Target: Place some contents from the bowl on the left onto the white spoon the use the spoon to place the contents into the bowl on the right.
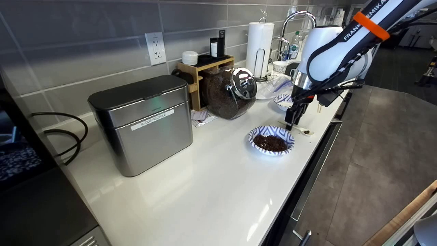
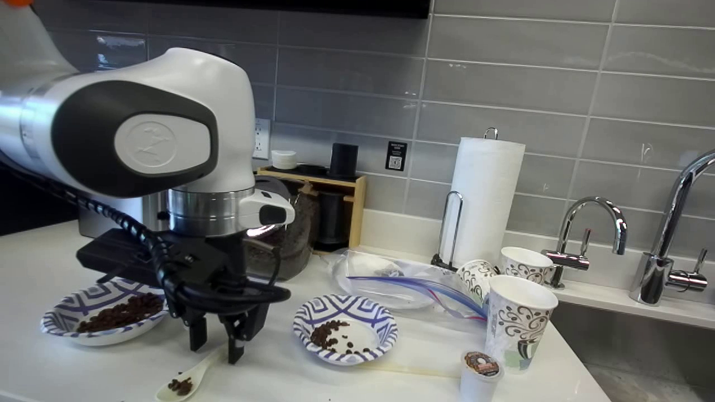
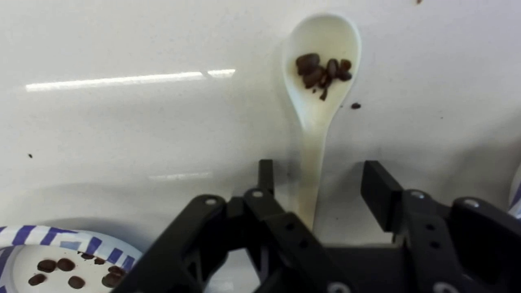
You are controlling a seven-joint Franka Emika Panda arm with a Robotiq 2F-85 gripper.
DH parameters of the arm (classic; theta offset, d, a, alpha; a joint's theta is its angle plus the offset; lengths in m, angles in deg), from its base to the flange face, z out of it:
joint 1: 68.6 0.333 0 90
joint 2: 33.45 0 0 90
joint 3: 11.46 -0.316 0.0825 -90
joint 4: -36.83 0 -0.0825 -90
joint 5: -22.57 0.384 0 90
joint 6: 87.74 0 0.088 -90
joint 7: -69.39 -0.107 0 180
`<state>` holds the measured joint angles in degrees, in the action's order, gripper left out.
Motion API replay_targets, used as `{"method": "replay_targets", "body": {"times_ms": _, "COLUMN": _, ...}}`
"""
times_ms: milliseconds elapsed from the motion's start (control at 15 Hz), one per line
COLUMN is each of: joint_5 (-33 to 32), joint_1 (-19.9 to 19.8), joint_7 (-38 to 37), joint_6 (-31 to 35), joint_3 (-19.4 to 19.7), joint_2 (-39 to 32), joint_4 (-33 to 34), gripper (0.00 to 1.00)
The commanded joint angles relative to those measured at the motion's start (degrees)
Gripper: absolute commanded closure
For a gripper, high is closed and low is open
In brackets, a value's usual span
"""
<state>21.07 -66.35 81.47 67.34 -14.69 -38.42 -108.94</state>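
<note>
A white spoon [image 3: 321, 38] lies on the counter with several dark beans in its head. It also shows in both exterior views [image 1: 299, 129] [image 2: 202, 365]. My gripper [image 3: 317, 175] is open over the spoon's handle. The handle runs between the two fingers, apart from both; its end is hidden. In an exterior view the fingertips [image 2: 217, 349] sit just above the counter. The left bowl [image 2: 56, 324], blue-and-white patterned with many beans, also shows in an exterior view [image 1: 271, 130]. The right bowl [image 2: 360, 314] holds fewer beans and shows at the wrist view's lower left [image 3: 110, 241].
Paper cups [image 2: 522, 318], a coffee pod [image 2: 480, 385] and a plastic bag [image 2: 402, 285] lie beyond the right bowl. A paper towel roll [image 1: 260, 51], glass jar [image 1: 225, 92] and steel bin [image 1: 153, 136] stand along the wall. The counter's front edge [image 1: 309, 159] is near the spoon.
</note>
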Motion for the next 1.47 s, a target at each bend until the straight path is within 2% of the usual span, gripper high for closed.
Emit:
{"method": "replay_targets", "body": {"times_ms": 0, "joint_5": 0.9, "joint_1": -0.3, "joint_7": 1.0, "joint_6": -1.9, "joint_3": -0.2, "joint_2": -0.5, "joint_4": 0.8, "gripper": 0.52}}
{"method": "replay_targets", "body": {"times_ms": 67, "joint_5": 0.9, "joint_1": -0.3, "joint_7": 1.0, "joint_6": -1.9, "joint_3": -0.2, "joint_2": -0.5, "joint_4": 0.8, "gripper": 0.51}}
{"method": "replay_targets", "body": {"times_ms": 133, "joint_5": 0.8, "joint_1": -0.3, "joint_7": 1.0, "joint_6": -1.9, "joint_3": -0.2, "joint_2": -0.5, "joint_4": 0.8, "gripper": 0.57}}
{"method": "replay_targets", "body": {"times_ms": 200, "joint_5": 0.8, "joint_1": -0.4, "joint_7": 1.0, "joint_6": -1.9, "joint_3": -0.2, "joint_2": -0.5, "joint_4": 0.8, "gripper": 0.55}}
{"method": "replay_targets", "body": {"times_ms": 267, "joint_5": 0.9, "joint_1": -0.4, "joint_7": 1.0, "joint_6": -2.0, "joint_3": -0.2, "joint_2": -0.5, "joint_4": 0.8, "gripper": 0.57}}
{"method": "replay_targets", "body": {"times_ms": 400, "joint_5": 0.8, "joint_1": -0.5, "joint_7": 1.0, "joint_6": -2.0, "joint_3": -0.1, "joint_2": -0.5, "joint_4": 0.9, "gripper": 0.64}}
{"method": "replay_targets", "body": {"times_ms": 467, "joint_5": 0.8, "joint_1": -0.5, "joint_7": 1.0, "joint_6": -2.0, "joint_3": -0.1, "joint_2": -0.5, "joint_4": 0.9, "gripper": 0.70}}
{"method": "replay_targets", "body": {"times_ms": 533, "joint_5": 0.8, "joint_1": -0.5, "joint_7": 1.0, "joint_6": -2.1, "joint_3": -0.1, "joint_2": -0.5, "joint_4": 0.9, "gripper": 0.68}}
{"method": "replay_targets", "body": {"times_ms": 600, "joint_5": 0.7, "joint_1": -0.5, "joint_7": 0.9, "joint_6": -2.1, "joint_3": -0.1, "joint_2": -0.5, "joint_4": 0.9, "gripper": 0.73}}
{"method": "replay_targets", "body": {"times_ms": 733, "joint_5": 0.6, "joint_1": -0.5, "joint_7": 0.8, "joint_6": -2.1, "joint_3": -0.1, "joint_2": -0.5, "joint_4": 1.0, "gripper": 0.75}}
{"method": "replay_targets", "body": {"times_ms": 867, "joint_5": 0.6, "joint_1": -0.5, "joint_7": 0.8, "joint_6": -2.1, "joint_3": -0.1, "joint_2": -0.6, "joint_4": 1.1, "gripper": 0.80}}
{"method": "replay_targets", "body": {"times_ms": 933, "joint_5": 0.6, "joint_1": -0.4, "joint_7": 0.8, "joint_6": -2.1, "joint_3": -0.1, "joint_2": -0.6, "joint_4": 1.1, "gripper": 0.87}}
{"method": "replay_targets", "body": {"times_ms": 1000, "joint_5": 0.5, "joint_1": -0.4, "joint_7": 0.7, "joint_6": -2.1, "joint_3": -0.1, "joint_2": -0.6, "joint_4": 1.2, "gripper": 0.85}}
{"method": "replay_targets", "body": {"times_ms": 1200, "joint_5": 0.4, "joint_1": -0.4, "joint_7": 0.6, "joint_6": -2.2, "joint_3": 0.0, "joint_2": -0.7, "joint_4": 1.3, "gripper": 0.91}}
{"method": "replay_targets", "body": {"times_ms": 1400, "joint_5": 0.4, "joint_1": -0.4, "joint_7": 0.6, "joint_6": -2.3, "joint_3": 0.0, "joint_2": -0.7, "joint_4": 1.4, "gripper": 0.92}}
